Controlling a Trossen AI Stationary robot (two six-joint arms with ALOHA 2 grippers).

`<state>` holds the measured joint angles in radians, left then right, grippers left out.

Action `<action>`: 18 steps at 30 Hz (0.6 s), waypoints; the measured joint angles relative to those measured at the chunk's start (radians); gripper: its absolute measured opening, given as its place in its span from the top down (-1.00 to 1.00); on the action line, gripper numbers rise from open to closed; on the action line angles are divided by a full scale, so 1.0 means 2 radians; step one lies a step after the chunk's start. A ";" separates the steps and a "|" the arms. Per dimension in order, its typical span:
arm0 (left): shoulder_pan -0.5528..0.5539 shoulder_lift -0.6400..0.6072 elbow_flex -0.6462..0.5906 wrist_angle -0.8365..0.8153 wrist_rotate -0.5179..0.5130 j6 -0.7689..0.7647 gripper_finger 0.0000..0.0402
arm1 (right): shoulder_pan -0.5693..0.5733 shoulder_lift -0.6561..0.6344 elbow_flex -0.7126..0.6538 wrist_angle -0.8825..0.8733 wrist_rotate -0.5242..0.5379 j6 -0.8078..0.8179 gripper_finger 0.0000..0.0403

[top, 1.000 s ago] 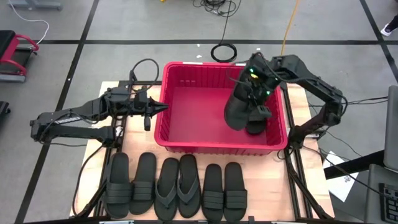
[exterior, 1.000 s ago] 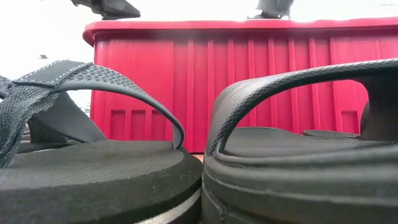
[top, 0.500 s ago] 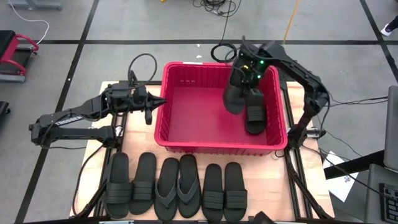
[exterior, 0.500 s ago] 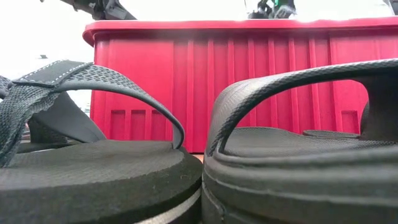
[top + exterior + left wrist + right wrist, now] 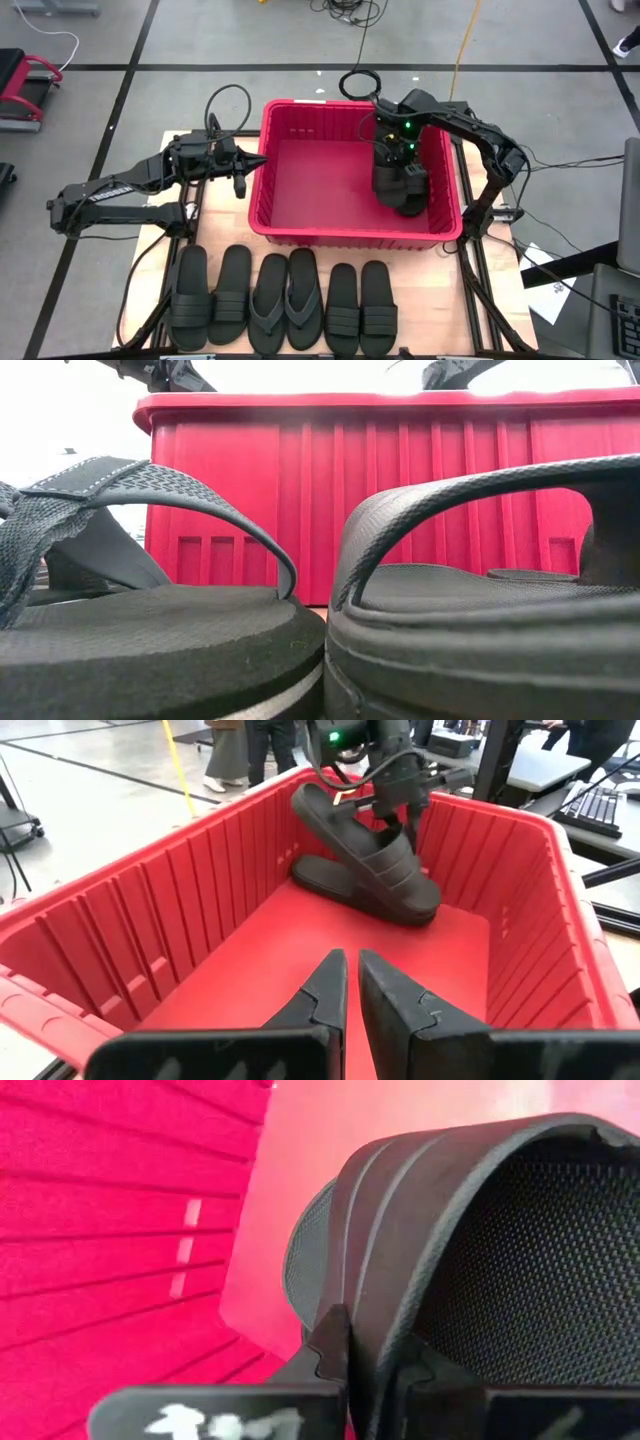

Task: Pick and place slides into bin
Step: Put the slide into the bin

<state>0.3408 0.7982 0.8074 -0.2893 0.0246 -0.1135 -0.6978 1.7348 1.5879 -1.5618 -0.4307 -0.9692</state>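
Pinching a slide (image 5: 365, 860) by its strap edge, right gripper (image 5: 400, 165) works center-right of frame; rubber's light, floppy. Left gripper (image 5: 255, 167) w/ fingers pressed together, empty, by bin (image 5: 300, 226).

In the low view the bin (image 5: 400, 500) is hidden along its foot by two flip-flops (image 5: 150, 640) that fill the near ground, both cut off by the frame; its inside cannot be seen from there; from above, the right gripper (image 5: 400, 172) covers much of the held slide (image 5: 398, 190), so the sandal beneath it barely shows
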 joint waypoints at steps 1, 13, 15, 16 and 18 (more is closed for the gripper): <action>0.000 0.000 0.000 0.000 0.000 0.001 0.87 | 0.002 0.000 -0.006 0.010 -0.004 0.005 0.98; 0.000 0.000 0.000 -0.005 0.000 0.007 0.87 | 0.023 0.014 -0.027 0.102 -0.063 0.037 0.96; 0.000 0.000 0.000 -0.009 0.000 0.007 0.87 | 0.023 0.027 -0.028 0.103 -0.062 0.039 0.96; 0.000 0.000 0.000 -0.012 0.000 0.007 0.87 | 0.022 0.032 -0.028 0.105 -0.062 0.039 0.96; 0.000 0.000 0.000 -0.016 0.000 0.007 0.87 | 0.021 0.044 -0.028 0.104 -0.060 0.035 0.97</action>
<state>0.3408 0.7982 0.8074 -0.3210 0.0238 -0.0998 -0.6552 1.8234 1.5326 -1.3533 -0.5506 -0.8997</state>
